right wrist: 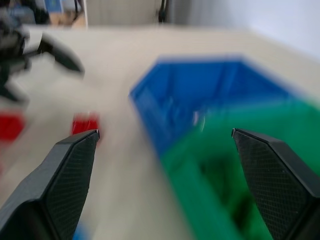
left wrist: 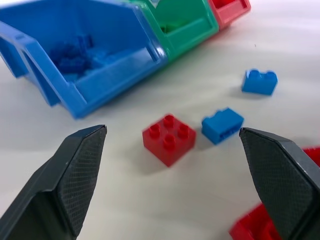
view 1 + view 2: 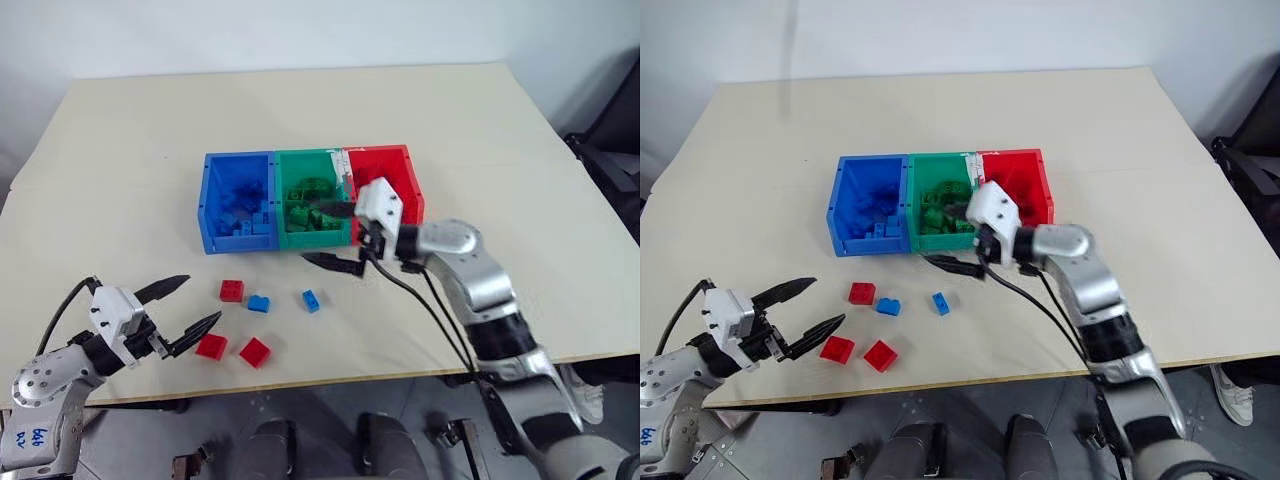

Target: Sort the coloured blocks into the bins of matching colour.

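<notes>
Five small studded plastic bricks lie loose on the pale wooden table (image 3: 500, 150), in front of the row of three joined rectangular plastic bins: the blue bin (image 3: 212, 205), the green bin (image 3: 288, 190) and the red bin (image 3: 408, 175). Nearest the bins sits a squarish red brick (image 3: 232, 290), with a smaller blue brick (image 3: 259, 303) just beside it and a second small blue brick (image 3: 311, 300) a little further toward the robot's right. Two more red bricks (image 3: 211, 347) (image 3: 255, 352) lie closer to the table's near edge.

The left gripper (image 3: 180, 307) hangs low over the table with its two black fingers spread wide and nothing between them. It points straight at the cluster: in the left wrist view the squarish red brick sits almost midway between the fingers, ahead of them, with the blue brick touching or nearly touching its side. The right gripper (image 3: 338, 236) hangs by the front wall of the green bin, fingers also spread and empty, well apart from the loose bricks.

The left arm is judged the nearer, and the red brick's flat sides look turned cornerwise to its fingers
</notes>
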You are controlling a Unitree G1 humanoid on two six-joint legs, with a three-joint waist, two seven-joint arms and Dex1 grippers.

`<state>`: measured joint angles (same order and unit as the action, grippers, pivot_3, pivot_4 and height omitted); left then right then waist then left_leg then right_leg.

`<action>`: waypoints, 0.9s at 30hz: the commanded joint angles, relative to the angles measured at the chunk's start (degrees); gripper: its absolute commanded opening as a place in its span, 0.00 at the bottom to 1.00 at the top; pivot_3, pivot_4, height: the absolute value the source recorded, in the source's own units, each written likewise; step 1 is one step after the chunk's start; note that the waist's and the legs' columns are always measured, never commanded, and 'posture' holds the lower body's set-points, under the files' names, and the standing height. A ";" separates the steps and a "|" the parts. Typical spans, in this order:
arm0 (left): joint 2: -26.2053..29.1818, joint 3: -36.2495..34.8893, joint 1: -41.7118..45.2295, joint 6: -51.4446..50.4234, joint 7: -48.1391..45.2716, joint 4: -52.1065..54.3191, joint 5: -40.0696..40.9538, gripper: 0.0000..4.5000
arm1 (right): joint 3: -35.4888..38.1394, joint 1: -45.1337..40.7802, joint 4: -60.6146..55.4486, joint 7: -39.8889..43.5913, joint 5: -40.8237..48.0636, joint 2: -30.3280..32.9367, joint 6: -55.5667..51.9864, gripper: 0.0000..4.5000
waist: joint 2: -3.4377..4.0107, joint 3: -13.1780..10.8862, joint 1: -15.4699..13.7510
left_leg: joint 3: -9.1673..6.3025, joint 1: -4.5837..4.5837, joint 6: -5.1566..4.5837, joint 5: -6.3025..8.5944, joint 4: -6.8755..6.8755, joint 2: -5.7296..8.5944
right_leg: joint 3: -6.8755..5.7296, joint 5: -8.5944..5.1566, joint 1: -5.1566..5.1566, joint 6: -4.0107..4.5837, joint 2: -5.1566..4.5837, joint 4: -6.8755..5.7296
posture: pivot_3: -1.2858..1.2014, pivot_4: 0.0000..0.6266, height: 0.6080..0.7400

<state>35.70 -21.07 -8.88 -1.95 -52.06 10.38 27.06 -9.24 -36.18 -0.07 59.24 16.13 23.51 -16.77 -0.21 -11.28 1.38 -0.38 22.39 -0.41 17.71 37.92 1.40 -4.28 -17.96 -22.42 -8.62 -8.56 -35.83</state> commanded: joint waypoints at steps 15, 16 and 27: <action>2.92 9.41 11.76 -1.32 -4.64 -1.97 -1.36 1.00 | 19.54 32.79 -5.64 6.31 7.49 12.79 16.71 0.99 | 0.00 0.01 -1.22 | 0.30 -0.21 -0.05 0.06 0.13 -0.11 | 0.05 0.03 0.23 -0.05 0.03 0.10 | 0.52 0.24 1.00; 2.89 9.42 12.12 -1.10 -4.73 -2.37 -1.40 1.00 | 18.69 32.49 -6.54 6.05 7.80 12.39 15.95 0.99 | 0.00 0.00 -1.13 | 0.32 -0.23 -0.05 0.06 0.13 -0.11 | 0.05 0.03 0.22 -0.05 0.04 0.10 | 0.52 0.24 1.00; 3.90 4.85 7.26 -0.74 -6.08 -2.35 0.76 1.00 | 2.16 21.14 -16.50 -4.23 7.04 5.94 -5.19 0.99 | 0.00 0.00 -1.36 | 0.29 -0.21 -0.02 0.08 0.16 -0.17 | 0.07 0.03 0.18 -0.05 0.02 0.11 | 0.52 0.24 1.00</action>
<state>38.90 -14.22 -0.96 -3.06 -58.09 6.37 26.80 -6.30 -14.13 -14.47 56.78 23.12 30.16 -20.18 -0.21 -11.28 0.02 -0.12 22.18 -0.43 17.79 38.09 1.24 -4.21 -17.93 -22.23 -8.67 -8.54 -35.73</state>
